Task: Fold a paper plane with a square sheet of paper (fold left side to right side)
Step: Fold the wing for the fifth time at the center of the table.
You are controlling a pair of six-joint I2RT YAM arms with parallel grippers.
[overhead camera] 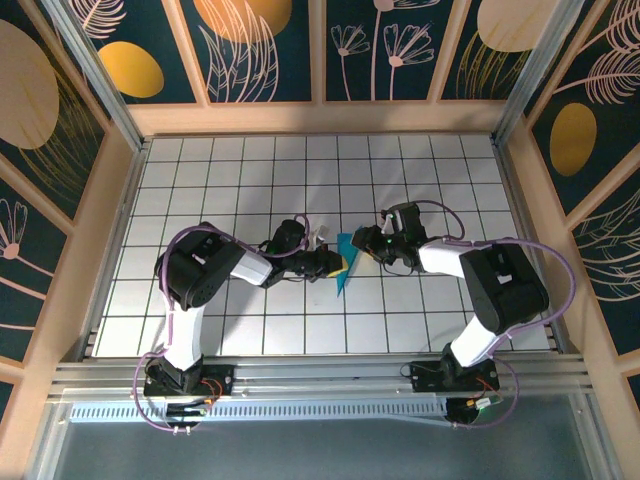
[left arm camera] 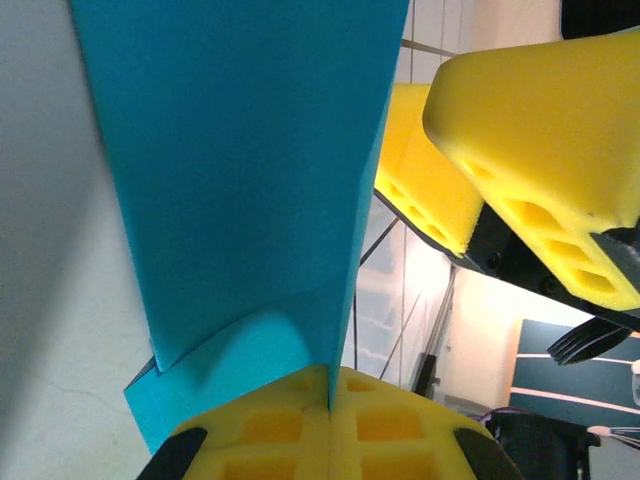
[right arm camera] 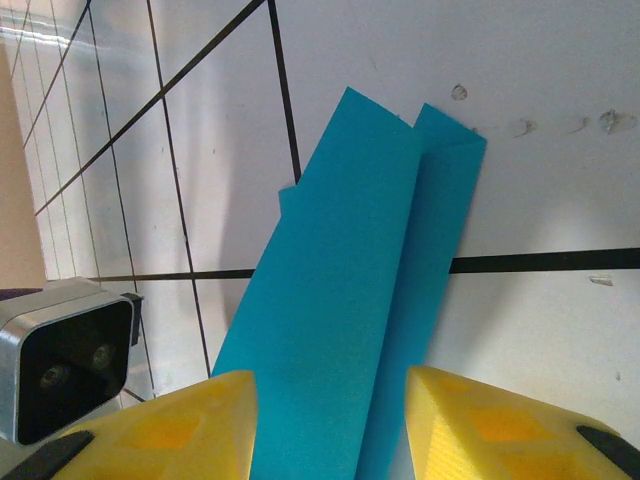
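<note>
Pinching one end of the paper plane (overhead camera: 345, 268), the left gripper (overhead camera: 328, 264) has its yellow foam fingers (left arm camera: 270, 432) pressed flat together, and the cyan layers run into the seam between them. Just across the plane from the left gripper, the right gripper (overhead camera: 367, 244) has its fingers (right arm camera: 470, 425) only partly open, one on each side of the narrow folded strip. The plane sits over the white gridded surface (overhead camera: 420, 180), its point reaching a little nearer than the left gripper. Thin, feather-light and floppy, the paper will likely buckle or let its layers slide if taken by a loose flap. The stacked centre crease, close beside the left gripper's pinch, looks the stiffest place to hold, and a gentle squeeze should be enough.
</note>
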